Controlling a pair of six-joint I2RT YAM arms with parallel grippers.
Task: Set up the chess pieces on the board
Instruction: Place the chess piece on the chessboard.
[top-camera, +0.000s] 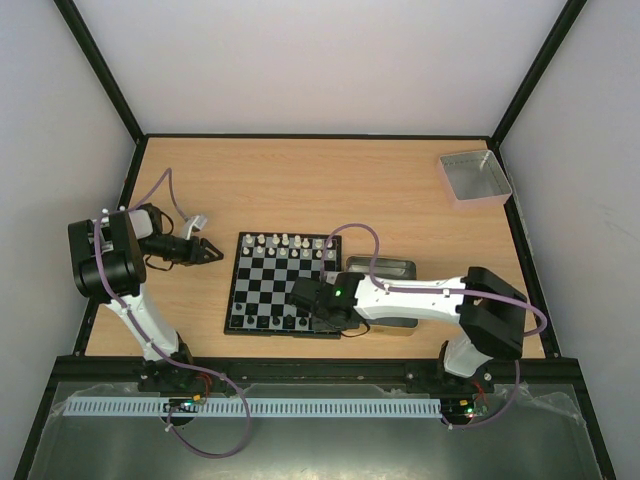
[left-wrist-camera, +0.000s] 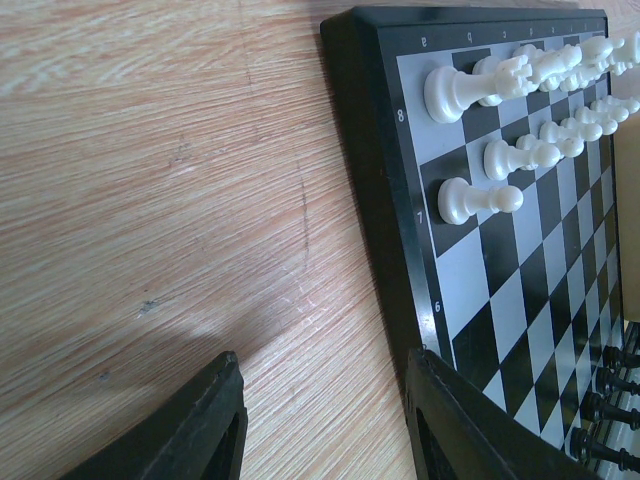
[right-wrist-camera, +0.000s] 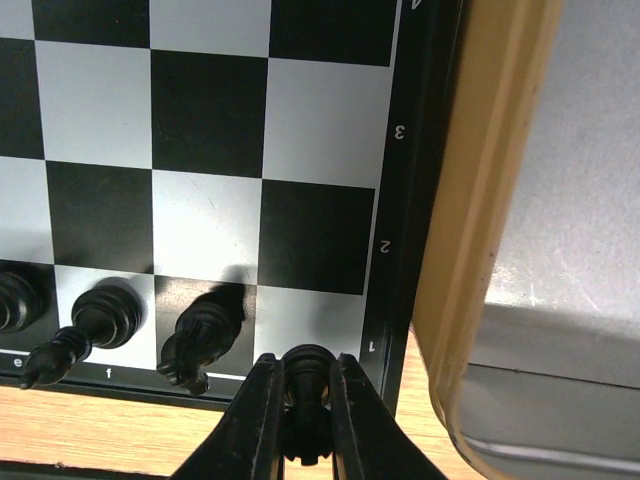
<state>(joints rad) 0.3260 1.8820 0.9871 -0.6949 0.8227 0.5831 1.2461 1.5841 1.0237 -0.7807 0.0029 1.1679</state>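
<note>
The board (top-camera: 276, 286) lies mid-table with white chess pieces (top-camera: 285, 243) along its far rows and black ones (top-camera: 262, 320) along the near edge. My right gripper (right-wrist-camera: 305, 366) is shut on a black piece (right-wrist-camera: 308, 378), held just above the light corner square at the board's near right. More black pieces (right-wrist-camera: 203, 338) stand on the squares to its left. My left gripper (left-wrist-camera: 325, 365) hovers open and empty over bare wood, just left of the board's edge (left-wrist-camera: 375, 200). White pieces (left-wrist-camera: 480, 198) stand on the squares beyond it.
A gold-rimmed metal tin (right-wrist-camera: 480, 250) sits tight against the board's right side, under my right arm (top-camera: 420, 298). A grey square tray (top-camera: 475, 177) rests at the far right corner. Black frame posts border the table.
</note>
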